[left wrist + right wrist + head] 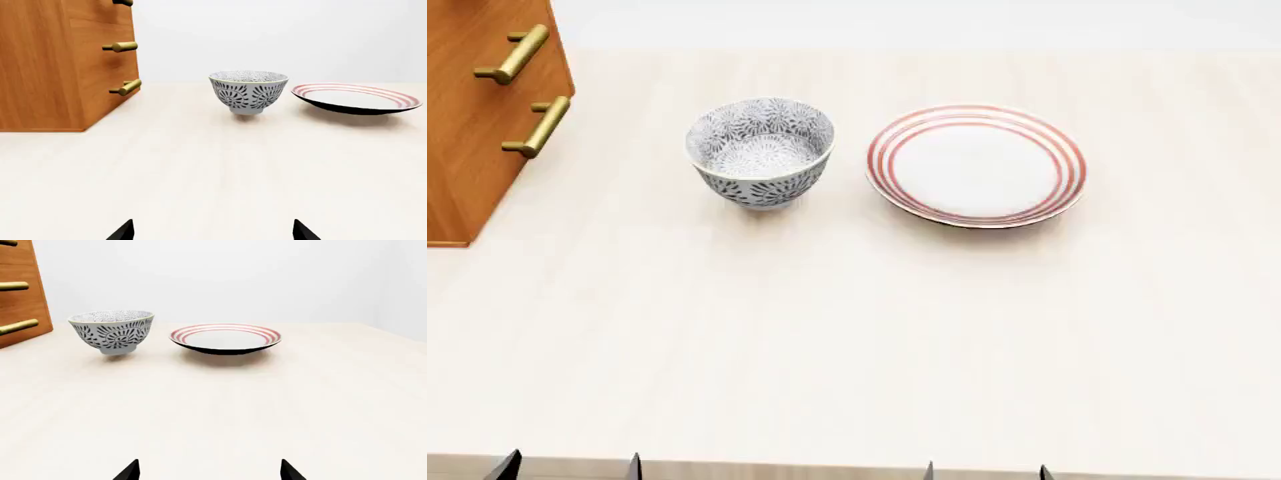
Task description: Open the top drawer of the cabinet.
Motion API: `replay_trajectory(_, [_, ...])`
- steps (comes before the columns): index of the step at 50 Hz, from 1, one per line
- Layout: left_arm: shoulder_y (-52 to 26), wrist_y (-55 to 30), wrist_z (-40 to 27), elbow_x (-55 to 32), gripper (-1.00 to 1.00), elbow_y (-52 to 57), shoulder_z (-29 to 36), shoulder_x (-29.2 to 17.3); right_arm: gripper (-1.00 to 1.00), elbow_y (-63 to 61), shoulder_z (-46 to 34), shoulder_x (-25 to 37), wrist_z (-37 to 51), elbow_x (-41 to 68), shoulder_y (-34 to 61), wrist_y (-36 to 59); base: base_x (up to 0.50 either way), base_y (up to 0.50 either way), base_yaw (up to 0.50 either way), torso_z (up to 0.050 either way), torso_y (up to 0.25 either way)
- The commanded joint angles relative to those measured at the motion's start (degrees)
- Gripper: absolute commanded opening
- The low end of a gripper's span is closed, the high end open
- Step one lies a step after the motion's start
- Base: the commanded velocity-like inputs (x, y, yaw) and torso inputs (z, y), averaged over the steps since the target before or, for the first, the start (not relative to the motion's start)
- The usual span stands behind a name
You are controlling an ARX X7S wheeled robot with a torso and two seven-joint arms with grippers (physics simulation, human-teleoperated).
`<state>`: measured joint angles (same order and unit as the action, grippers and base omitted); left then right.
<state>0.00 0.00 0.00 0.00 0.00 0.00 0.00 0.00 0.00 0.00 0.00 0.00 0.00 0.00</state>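
Black left gripper (212,231) and right gripper (209,470), both agape, empty.

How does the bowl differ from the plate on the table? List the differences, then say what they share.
The bowl is deep and carries a dark floral pattern; the plate is shallow, with red rings round its rim. The plate is wider than the bowl. The bowl sits nearer the cabinet. Both stand upright, empty, and apart on the table.

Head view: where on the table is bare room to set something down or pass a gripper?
Bare: the wide table stretch between the bowl and plate row and the near edge, plus right of the plate. Tighter: the gap between the cabinet and bowl, and the narrow bowl-plate gap.
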Motion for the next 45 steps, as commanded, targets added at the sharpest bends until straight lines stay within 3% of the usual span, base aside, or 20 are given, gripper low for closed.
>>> replay_trajectory(1, [-0.09, 1.19, -1.62, 0.17, 1.0, -1.06, 1.33, -0.93, 1.0, 0.81, -0.68, 0.74, 0.46, 2.66, 0.37, 1.18, 0.0, 0.0, 0.0, 0.0, 0.0])
replay_trajectory(25, [-1.14, 0.54, -5.63, -3.04, 1.0, -2.31, 4.24, -3.78, 1.0, 1.21, -4.51, 3.86, 3.68, 5.09, 0.49, 1.44, 0.0, 0.0, 0.0, 0.0, 0.0])
replay_trajectory(26, [-0.46, 51.57, -38.16, -13.31, 1.0, -51.57, 51.57, -0.01, 1.0, 38.66, -22.6, 0.0, -24.55, 37.48, -15.31, -51.57, 0.0, 0.0, 0.0, 0.0, 0.0])
replay_trajectory(27, [-9.05, 42.97, -44.46, -21.91, 1.0, -42.97, 60.16, -8.6, 1.0, 30.07, -16.78, 8.6, -15.96, 28.88, -6.72, -42.97, 0.0, 0.0, 0.0, 0.0, 0.0])
replay_trajectory(28, [-0.46, 34.38, -35.86, -13.31, 1.0, -34.38, 51.57, -0.69, 1.0, 21.48, -8.19, 0.39, -7.36, 20.29, 1.3, -34.38, 0.0, 0.0, 0.0, 0.0, 0.0])
replay_trajectory(29, [-0.33, 25.78, -27.27, -4.72, 1.0, -25.78, 42.97, -0.69, 1.0, 12.88, -0.64, 0.75, 1.11, 11.69, 1.37, -25.78, 0.0, 0.0, 0.0, 0.0, 0.0])
replay_trajectory(30, [-0.34, 17.19, -18.67, 1.96, 1.0, -17.19, 34.38, -0.98, 1.0, 8.25, -0.99, 1.02, 1.42, 3.1, 1.38, -17.19, 0.0, 0.0, 0.0, 0.0, 0.0])
replay_trajectory(32, [-0.43, 0.0, -2.2, 1.41, 1.0, 0.0, 17.19, -1.45, 1.0, 8.46, -1.47, 1.43, 1.92, 3.05, 1.43, -3.06, 0.0, 0.0, 0.0, 0.0, 0.0])
replay_trajectory(33, [-0.51, -5.65, -2.44, 1.2, 1.0, 2.38, 8.59, -1.62, 1.0, 8.21, -1.69, 1.6, 2.13, 3.26, 1.42, -2.82, 0.0, 0.0, 0.0, 0.0, 0.0])
replay_trajectory(34, [-0.61, -5.82, -2.7, 1.0, 1.0, 2.44, 2.98, -1.76, 1.0, 8.47, -1.94, 1.73, 2.31, 3.38, 1.43, -3.12, 0.0, 0.0, 0.0, 0.0, 0.0])
replay_trajectory(37, [-0.55, -5.72, -3.26, 0.61, 1.0, 2.38, 3.54, -2.22, 1.0, 4.02, -2.4, 2.31, 3.06, 4.02, 0.94, 0.72, 0.0, 0.0, 0.0, 0.0, 0.0])
replay_trajectory(40, [-0.67, -5.84, -3.73, 0.21, 1.0, 2.35, 3.9, -2.59, 1.0, 8.4, -2.88, 2.44, 3.18, 4.2, 1.38, -3.22, 0.0, 0.0, 0.0, 0.0, 0.0])
replay_trajectory(41, [-0.69, -5.9, -3.86, 0.11, 1.0, 2.35, 4.04, -2.7, 1.0, 3.38, -2.99, 2.78, 3.64, 4.55, 0.91, 1.33, 0.0, 0.0, 0.0, 0.0, 0.0])
replay_trajectory(43, [-0.72, -6.13, -4.14, -0.1, 1.0, 2.51, 4.3, -2.9, 1.0, 8.25, -3.23, 2.74, 3.52, 4.59, 1.37, -3.05, 0.0, 0.0, 0.0, 0.0, 0.0])
replay_trajectory(45, [-0.74, -6.09, -4.37, -0.34, 1.0, 2.47, 4.48, -3.1, 1.0, 1.92, -3.44, 3.24, 4.22, 5.09, 0.83, 2.68, 0.0, 0.0, 0.0, 0.0, 0.0])
